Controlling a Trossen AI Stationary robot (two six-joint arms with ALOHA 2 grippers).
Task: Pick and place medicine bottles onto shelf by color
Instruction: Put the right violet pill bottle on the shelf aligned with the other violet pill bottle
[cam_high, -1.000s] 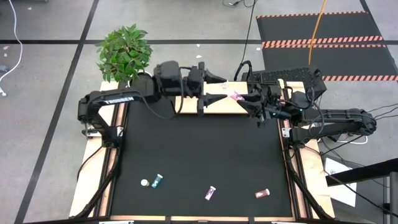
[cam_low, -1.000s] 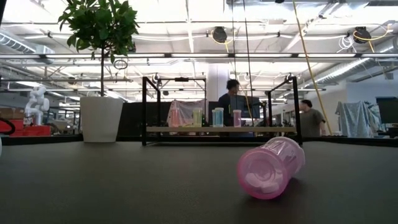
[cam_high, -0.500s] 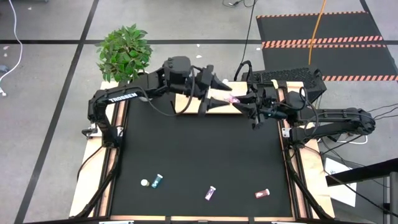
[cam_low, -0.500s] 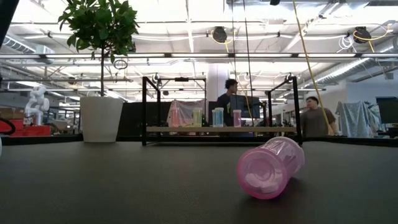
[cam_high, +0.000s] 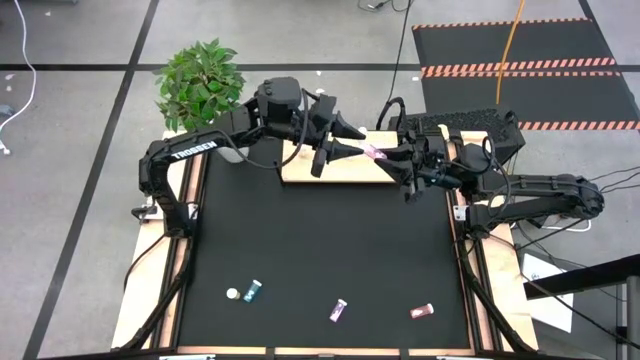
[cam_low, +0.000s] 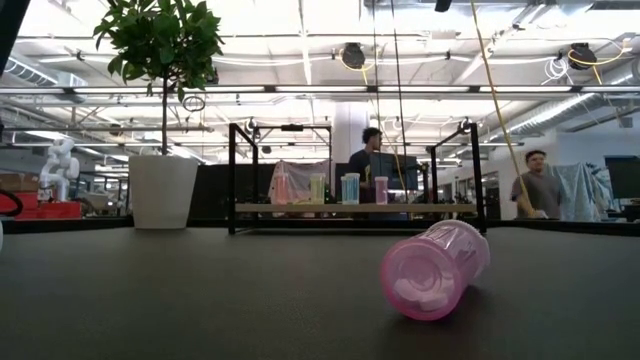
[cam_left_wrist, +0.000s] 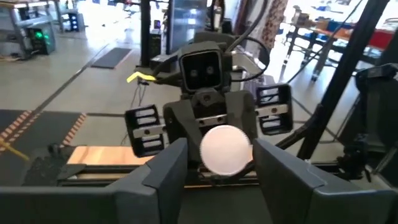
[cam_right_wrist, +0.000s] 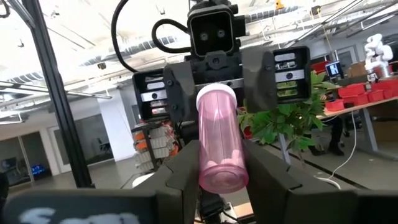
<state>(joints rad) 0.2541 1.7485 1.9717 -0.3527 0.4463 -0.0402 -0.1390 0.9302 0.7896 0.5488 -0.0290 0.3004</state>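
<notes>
Handoff pose above the shelf (cam_high: 330, 165) at the far edge of the desk (cam_high: 320, 250). Right gripper (cam_high: 388, 158) has its fingers pinching a pink bottle (cam_high: 374, 153), held lying level in the air over the shelf board, white cap end pointing toward the left arm; right wrist view shows the pink bottle (cam_right_wrist: 221, 140) clamped between both dark fingers (cam_right_wrist: 180, 171). Left gripper (cam_high: 350, 140) faces it head-on from the other side, fingers spread on either side of the cap end; left wrist view shows the white cap (cam_left_wrist: 225, 149) sitting between the two fingers (cam_left_wrist: 165, 171) with a gap on each side, contact not clear. Low view: four bottles stand upright in a row on the shelf (cam_low: 350, 208): pink (cam_low: 281, 189), yellow-green (cam_low: 317, 188), blue-teal (cam_low: 350, 188), pink (cam_low: 381, 189). Another pink bottle (cam_low: 435, 268) lies on its side on the desk close to the low camera. High view, near edge of the desk: teal bottle (cam_high: 254, 290) lying down with an upright white-capped bottle (cam_high: 232, 294) just beside it, purple bottle (cam_high: 339, 310) lying down, pink bottle (cam_high: 422, 311) lying down, all well apart from the grippers. Potted plant (cam_high: 203, 85) at the far left corner. Two people (cam_low: 535, 185) in the room behind.
</notes>
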